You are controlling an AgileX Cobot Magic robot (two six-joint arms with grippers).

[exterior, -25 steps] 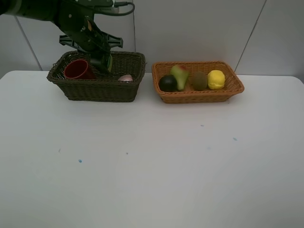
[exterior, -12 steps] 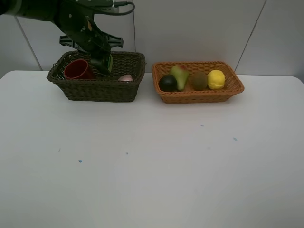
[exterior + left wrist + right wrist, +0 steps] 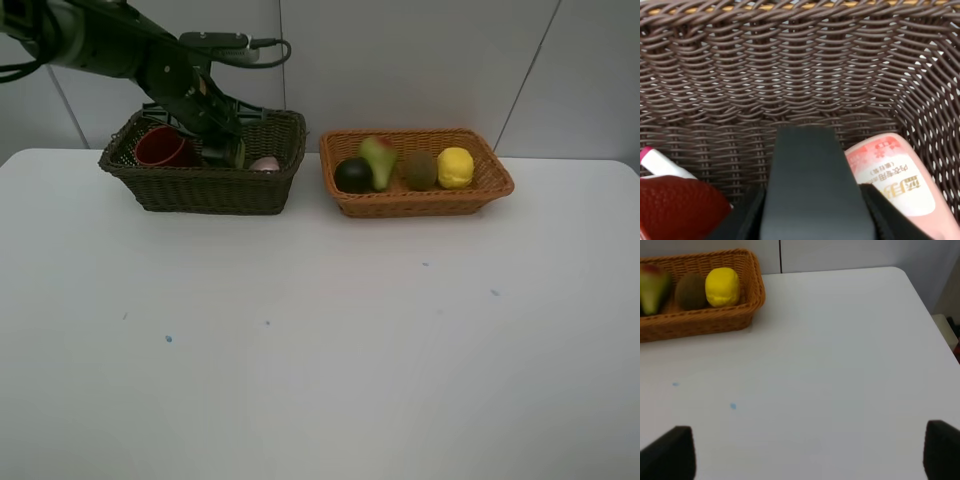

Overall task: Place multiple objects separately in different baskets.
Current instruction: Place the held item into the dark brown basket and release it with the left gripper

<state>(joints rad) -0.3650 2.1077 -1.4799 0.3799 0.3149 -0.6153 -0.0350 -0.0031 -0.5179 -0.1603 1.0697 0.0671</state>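
Dark brown basket (image 3: 205, 185) at the back left of the white table (image 3: 320, 340), orange-tan basket (image 3: 415, 198) just to its right, a narrow gap between them. Inside the orange-tan one, in a row from left to right — dark round fruit (image 3: 353, 176), green-red pear (image 3: 378, 160), brown kiwi (image 3: 420, 171), yellow lemon (image 3: 455, 167). Fruit and pear touching; kiwi and lemon side by side.

Inside the dark brown basket: red cup (image 3: 161, 147) toward the left end, small pink bottle (image 3: 265, 164) near the right end, lying against the woven wall in the left wrist view (image 3: 897, 187). Pink-white marker (image 3: 662, 164) seen only from that wrist camera, poking out beside the cup (image 3: 680, 207).

Left gripper (image 3: 222, 152) lowered into the dark brown basket between cup and pink bottle, clamped on the dark green bottle (image 3: 815, 192) — a dark slab filling the space between its fingers (image 3: 742, 225).

Right gripper (image 3: 805, 455) above bare table, fingers spread wide at the two edges of its view, nothing between them. Not visible from the high camera.
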